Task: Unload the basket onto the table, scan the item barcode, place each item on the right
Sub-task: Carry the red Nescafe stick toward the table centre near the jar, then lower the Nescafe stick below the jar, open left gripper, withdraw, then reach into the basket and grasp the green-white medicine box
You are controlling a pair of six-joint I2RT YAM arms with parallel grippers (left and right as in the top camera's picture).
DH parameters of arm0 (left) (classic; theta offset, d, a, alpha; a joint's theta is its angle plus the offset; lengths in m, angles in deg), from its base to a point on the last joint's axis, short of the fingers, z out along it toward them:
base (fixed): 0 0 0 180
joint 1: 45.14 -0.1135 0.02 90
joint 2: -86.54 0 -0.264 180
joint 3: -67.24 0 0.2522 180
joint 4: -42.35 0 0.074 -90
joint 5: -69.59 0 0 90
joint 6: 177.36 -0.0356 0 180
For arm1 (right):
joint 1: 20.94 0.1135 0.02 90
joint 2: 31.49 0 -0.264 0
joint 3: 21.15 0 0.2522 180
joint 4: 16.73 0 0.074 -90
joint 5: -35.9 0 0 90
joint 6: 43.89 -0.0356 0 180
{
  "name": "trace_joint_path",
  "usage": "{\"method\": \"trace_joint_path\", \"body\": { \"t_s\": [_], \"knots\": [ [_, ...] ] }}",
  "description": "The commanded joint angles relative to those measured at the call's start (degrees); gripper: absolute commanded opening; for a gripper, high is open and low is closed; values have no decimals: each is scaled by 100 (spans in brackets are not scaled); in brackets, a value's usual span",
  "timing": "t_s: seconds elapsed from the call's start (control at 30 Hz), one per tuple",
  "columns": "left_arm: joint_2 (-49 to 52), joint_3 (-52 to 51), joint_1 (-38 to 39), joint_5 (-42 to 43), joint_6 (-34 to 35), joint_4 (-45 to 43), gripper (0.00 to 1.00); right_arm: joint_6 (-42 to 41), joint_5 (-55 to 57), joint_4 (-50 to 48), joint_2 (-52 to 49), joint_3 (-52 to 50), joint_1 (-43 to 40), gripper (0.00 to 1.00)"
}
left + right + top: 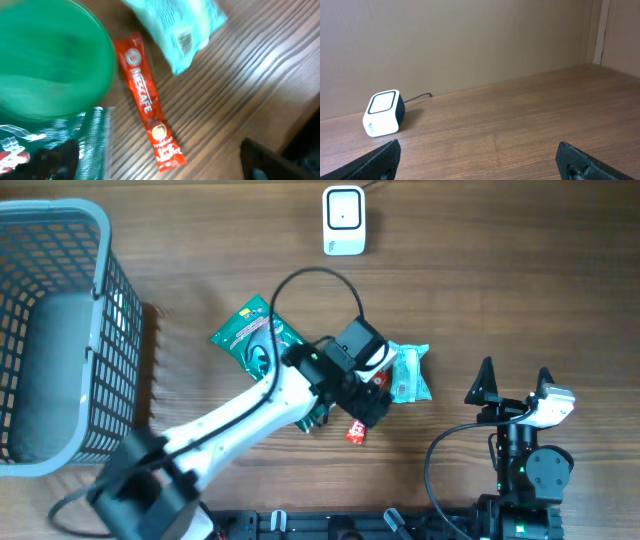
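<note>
A red Nescafe sachet (148,102) lies flat on the wooden table, and only its end (356,433) shows from overhead. My left gripper (155,169) hangs just over it, open. One dark finger (272,160) stands right of the sachet and the other sits over a green foil packet (82,145). A teal packet (176,24) with a small barcode lies beyond the sachet, and overhead it (409,372) sits right of my left gripper (368,406). The white scanner (343,220) stands at the far edge. My right gripper (514,384) is open and holds nothing.
A grey-blue wire basket (60,330) fills the left side. The green packet (248,335) lies under the left arm's cable. A blurred green rounded shape (50,55) fills the upper left of the left wrist view. The right wrist view shows the scanner (383,113) by the back wall.
</note>
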Motion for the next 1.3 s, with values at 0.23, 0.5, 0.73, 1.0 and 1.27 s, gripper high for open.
{"method": "trace_joint_path", "body": {
  "t_s": [0.23, 0.5, 0.73, 1.0, 1.27],
  "knots": [
    [-3036, 1495, -1145, -3952, 704, 728, 100, 72, -79, -20, 42, -7, -2, 100],
    [-4033, 1495, -4924, -3689, 2802, 450, 100, 70, -76, -20, 42, -7, -2, 100],
    [-3418, 1495, -7757, -1602, 3108, -457, 100, 72, -79, -20, 42, -7, -2, 100],
    [-1816, 1882, -8546, -688, 2048, -581, 100, 70, -79, -20, 42, -7, -2, 100],
    [-236, 3764, -8413, -706, 929, 804, 100, 70, -79, -20, 42, -7, -2, 100]
  ]
}}
